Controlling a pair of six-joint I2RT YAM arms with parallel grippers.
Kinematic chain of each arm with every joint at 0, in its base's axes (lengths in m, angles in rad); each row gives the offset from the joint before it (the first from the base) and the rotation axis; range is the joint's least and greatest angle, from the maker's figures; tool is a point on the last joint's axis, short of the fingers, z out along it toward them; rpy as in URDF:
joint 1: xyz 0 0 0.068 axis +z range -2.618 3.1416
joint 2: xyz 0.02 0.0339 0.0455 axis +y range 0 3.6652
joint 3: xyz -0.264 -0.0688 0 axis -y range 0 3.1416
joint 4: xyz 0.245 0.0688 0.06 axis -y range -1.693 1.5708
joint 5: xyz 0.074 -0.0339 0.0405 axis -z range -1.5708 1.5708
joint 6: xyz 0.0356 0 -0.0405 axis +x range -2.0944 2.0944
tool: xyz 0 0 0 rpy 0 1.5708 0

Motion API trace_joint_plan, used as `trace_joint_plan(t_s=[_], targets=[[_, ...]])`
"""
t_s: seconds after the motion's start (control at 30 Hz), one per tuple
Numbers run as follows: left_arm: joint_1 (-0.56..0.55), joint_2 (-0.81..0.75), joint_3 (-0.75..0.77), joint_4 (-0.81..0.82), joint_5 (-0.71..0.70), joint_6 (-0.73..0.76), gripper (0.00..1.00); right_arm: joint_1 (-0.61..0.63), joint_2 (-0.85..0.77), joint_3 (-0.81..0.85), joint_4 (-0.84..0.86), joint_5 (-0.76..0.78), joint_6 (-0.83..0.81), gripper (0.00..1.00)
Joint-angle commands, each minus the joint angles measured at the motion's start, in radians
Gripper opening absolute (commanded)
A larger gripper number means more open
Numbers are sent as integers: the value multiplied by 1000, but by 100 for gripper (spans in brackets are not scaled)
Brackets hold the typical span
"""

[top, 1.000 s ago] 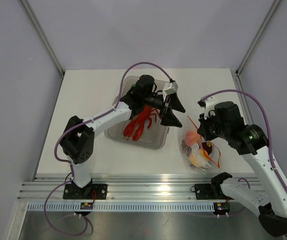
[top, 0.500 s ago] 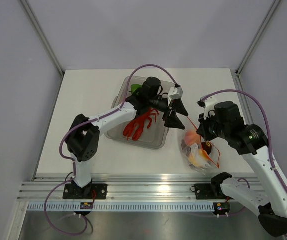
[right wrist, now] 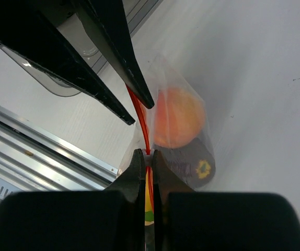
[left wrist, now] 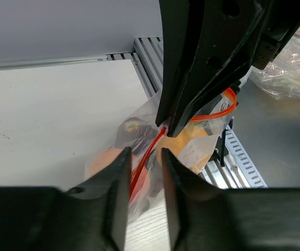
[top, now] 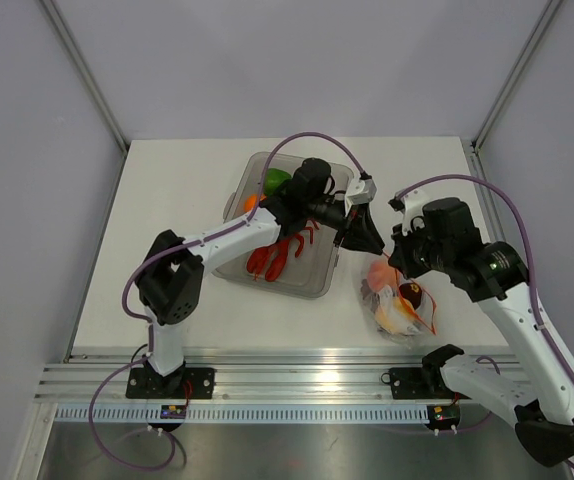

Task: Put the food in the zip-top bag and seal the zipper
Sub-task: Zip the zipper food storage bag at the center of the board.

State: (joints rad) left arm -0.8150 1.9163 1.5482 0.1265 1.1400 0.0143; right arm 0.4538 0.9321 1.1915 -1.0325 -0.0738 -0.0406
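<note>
Top view: left pincer (top: 365, 238) has swung off the tray (top: 317, 283) to the zip-top bag (top: 395, 318), which hangs from the right pincer over the table (top: 167, 220) right of the tray; lobster (top: 275, 256) still unbagged. Left wrist: jaws slightly apart astride the zipper (left wrist: 147, 157), gripping nothing. Right wrist: right pincer (right wrist: 146, 158) clamped on the zipper. Sealing now looks under way.

Surface (top: 167, 210): left part bare, open to passage; far right corner likewise.
Tray (top: 307, 283), centre: blocks low travel; holds lobster (top: 272, 258), green pepper (top: 275, 180), orange (top: 252, 202).
Left arm (top: 227, 235): lies diagonally over the tray, barring it from above.
Zip-top bag (top: 399, 312): just right of the tray, narrow gap between.
Bag mouth: crowded. Left hand (top: 375, 243) and right hand (top: 398, 256) meet tip to tip there; zipper (right wrist: 142, 123) pinched in the right fingers, running through the left's slim gap.
Right arm (top: 527, 310): overhangs the near right corner.
</note>
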Motion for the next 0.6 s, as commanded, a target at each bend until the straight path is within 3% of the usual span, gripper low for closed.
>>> trace_joint_plan(t_s=[0.0, 0.07, 0.1, 0.2, 0.3, 0.43, 0.57], targets=[[-3, 12, 49, 26, 35, 9, 19, 8, 11, 54, 51, -29, -4, 0], [-3, 15, 62, -8, 32, 33, 23, 6, 20, 62, 52, -35, -4, 0], [-3, 16, 67, -34, 30, 41, 40, 6, 24, 65, 49, -37, -4, 0], [-3, 16, 70, -66, 23, 74, 60, 6, 40, 83, 40, -35, -8, 0], [-3, 16, 67, -111, 14, 108, 67, 8, 47, 92, 22, -35, -13, 0], [-3, 24, 76, -114, 10, 116, 54, 6, 44, 97, 15, -27, -15, 0], [-3, 32, 82, -111, 10, 111, 29, 8, 45, 94, 22, -30, -12, 0]])
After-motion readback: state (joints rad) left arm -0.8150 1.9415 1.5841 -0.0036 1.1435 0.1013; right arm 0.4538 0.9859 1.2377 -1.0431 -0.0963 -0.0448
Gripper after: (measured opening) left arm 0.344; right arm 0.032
